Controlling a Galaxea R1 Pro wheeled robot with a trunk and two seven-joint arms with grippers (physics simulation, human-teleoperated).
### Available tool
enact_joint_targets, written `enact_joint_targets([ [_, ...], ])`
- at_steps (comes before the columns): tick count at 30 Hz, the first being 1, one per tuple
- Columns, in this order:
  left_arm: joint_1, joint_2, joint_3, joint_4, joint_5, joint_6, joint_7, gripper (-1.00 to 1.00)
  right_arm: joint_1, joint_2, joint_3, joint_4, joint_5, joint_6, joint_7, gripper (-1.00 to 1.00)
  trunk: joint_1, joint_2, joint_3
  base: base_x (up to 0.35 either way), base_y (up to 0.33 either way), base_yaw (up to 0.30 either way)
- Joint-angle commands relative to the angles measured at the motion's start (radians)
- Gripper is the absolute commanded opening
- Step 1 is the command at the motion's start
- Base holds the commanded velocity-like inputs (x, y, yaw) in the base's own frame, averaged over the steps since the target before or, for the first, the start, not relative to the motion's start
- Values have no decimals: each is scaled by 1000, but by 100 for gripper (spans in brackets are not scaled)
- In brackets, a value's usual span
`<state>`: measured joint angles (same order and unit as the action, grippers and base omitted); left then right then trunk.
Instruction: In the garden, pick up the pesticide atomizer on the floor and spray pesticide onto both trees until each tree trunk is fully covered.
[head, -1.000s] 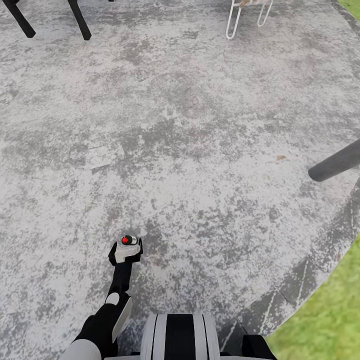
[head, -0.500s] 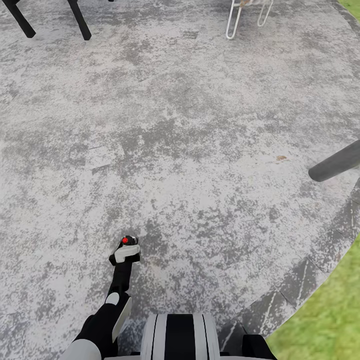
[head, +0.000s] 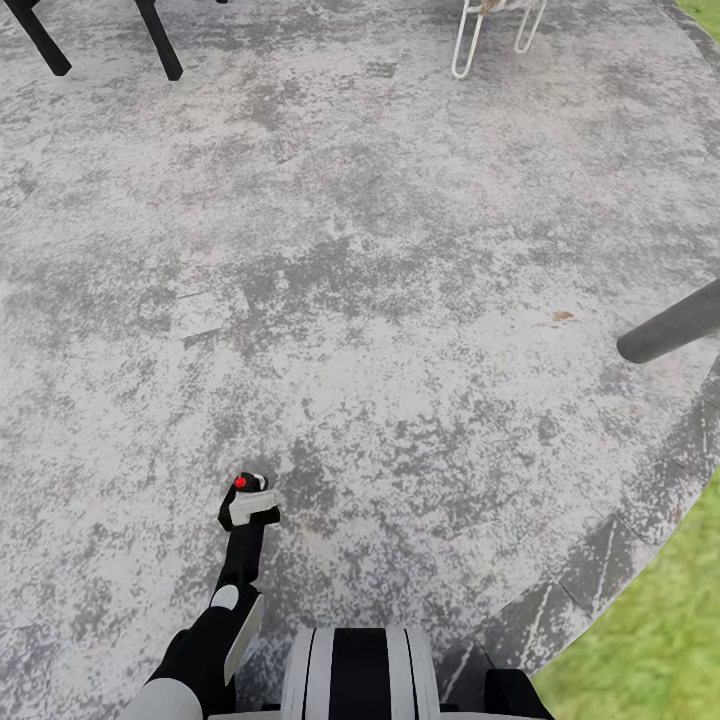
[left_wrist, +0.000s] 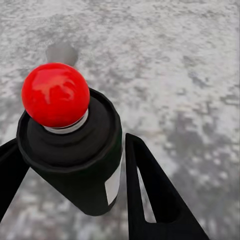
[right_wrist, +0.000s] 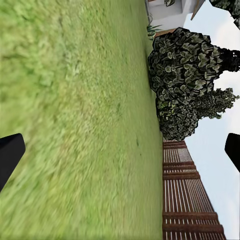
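Near the bottom-left of the mottled grey stone patio, just ahead of the robot's trunk, the pesticide atomizer sits between the fingers of the left gripper. From the left wrist camera the atomizer is a dark cylindrical bottle with a rounded black shoulder, a thin silver collar and a glossy red ball on top, plus a small pale label patch low on its side. One black finger stands just beside the bottle on one side and the other finger presses at the opposite side; the jaws are closed around the bottle's body and hold it upright.

Around it the patio is bare paving. At the far-left edge stand two dark furniture legs, at the far edge a white wire chair frame, and at the right edge a dark grey pole slants in. Green lawn borders the patio's curved near-right edge.

The left arm reaches forward and down from the shoulder, wrist straight, gripper low over the paving.

The right wrist camera faces lawn, a dense dark-leaved tree, a brown slatted fence and part of a white house. The right gripper's black fingertips sit at opposite sides of that picture, spread wide with nothing between them.
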<state>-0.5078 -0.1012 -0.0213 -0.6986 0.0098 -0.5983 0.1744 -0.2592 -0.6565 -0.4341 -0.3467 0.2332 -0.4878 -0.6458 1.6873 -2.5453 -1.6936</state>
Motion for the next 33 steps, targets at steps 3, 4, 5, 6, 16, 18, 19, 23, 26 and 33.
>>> enact_joint_targets([
  [3,0,0,0,0,-1,0,0,-100,0,0,0,0,0,0,0,100,0,0,0,0,0,0],
  [4,0,0,0,0,-1,0,0,-100,0,0,0,0,0,0,0,100,0,0,0,0,0,0],
  [5,0,0,0,0,-1,0,0,-100,0,0,0,0,0,0,0,100,0,0,0,0,0,0],
  [6,0,0,0,0,-1,0,0,-100,0,0,0,0,0,0,0,100,0,0,4,0,0,0],
  [16,0,0,0,-1,-1,0,0,-100,0,0,0,0,0,0,0,100,-5,3,43,0,0,0],
  [18,0,0,-1,-1,-1,0,0,-100,0,0,0,0,0,0,0,100,-6,3,50,0,0,0],
  [19,0,0,-1,-1,-1,0,0,-100,0,0,0,0,-1,0,0,100,-6,3,54,0,0,0],
  [23,0,0,-2,-1,-1,1,0,-100,0,0,0,0,0,0,0,100,-8,4,70,0,0,0],
  [26,0,0,-2,0,-1,1,0,-100,0,0,0,0,0,1,0,100,-9,5,81,0,0,0],
  [33,0,0,-2,1,-1,2,0,-100,0,0,0,0,0,1,0,100,-13,7,108,0,0,0],
])
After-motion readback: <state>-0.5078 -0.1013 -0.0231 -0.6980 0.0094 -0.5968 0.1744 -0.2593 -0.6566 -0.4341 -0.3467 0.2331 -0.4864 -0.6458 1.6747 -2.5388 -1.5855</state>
